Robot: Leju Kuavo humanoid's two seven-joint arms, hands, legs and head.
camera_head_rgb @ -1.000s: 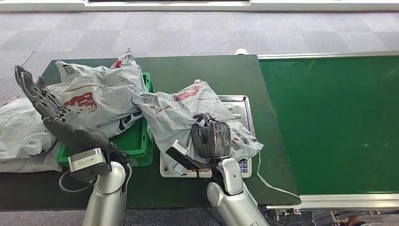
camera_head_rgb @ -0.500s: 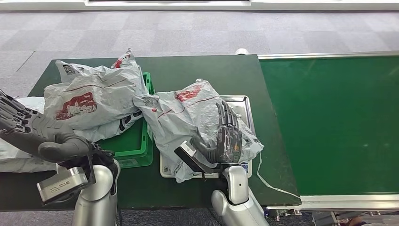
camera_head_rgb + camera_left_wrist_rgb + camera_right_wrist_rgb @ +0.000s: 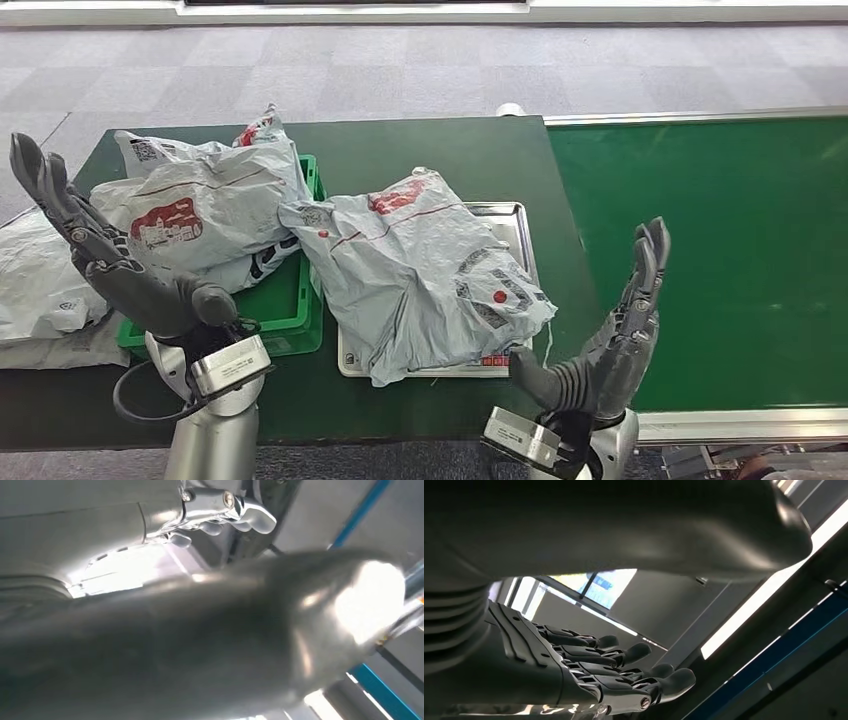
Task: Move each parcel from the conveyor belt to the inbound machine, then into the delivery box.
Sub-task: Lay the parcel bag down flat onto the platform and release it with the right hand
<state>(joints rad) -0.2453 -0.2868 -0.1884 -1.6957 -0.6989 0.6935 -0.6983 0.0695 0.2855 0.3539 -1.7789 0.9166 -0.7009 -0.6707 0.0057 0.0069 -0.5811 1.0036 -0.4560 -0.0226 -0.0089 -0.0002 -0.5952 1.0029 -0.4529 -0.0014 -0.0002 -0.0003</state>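
On the dark green table (image 3: 440,155), nearest the robot, a crumpled grey plastic parcel (image 3: 420,275) with red and black print lies slack across the flat metal tray of the inbound machine (image 3: 515,225), covering most of it and draping over its near edge. Just left of it, the green plastic delivery box (image 3: 285,305) holds another wrinkled grey parcel (image 3: 200,215), which bulges above the rim and touches the first one. More grey bags (image 3: 40,285) sag off the table's left end. To the right runs the smooth green conveyor belt (image 3: 700,250), edged in metal. Beyond the table lies grey carpet-tiled floor (image 3: 400,70).

The right hand (image 3: 615,340) stands at the table's near right corner, beside the tray and apart from the parcel, fingers straight and raised, holding nothing. The left hand (image 3: 95,255) is lifted at the near left, over the box's near corner, fingers extended and spread, also holding nothing. The right wrist view shows the dark fingers (image 3: 624,680) stretched out against a ceiling.
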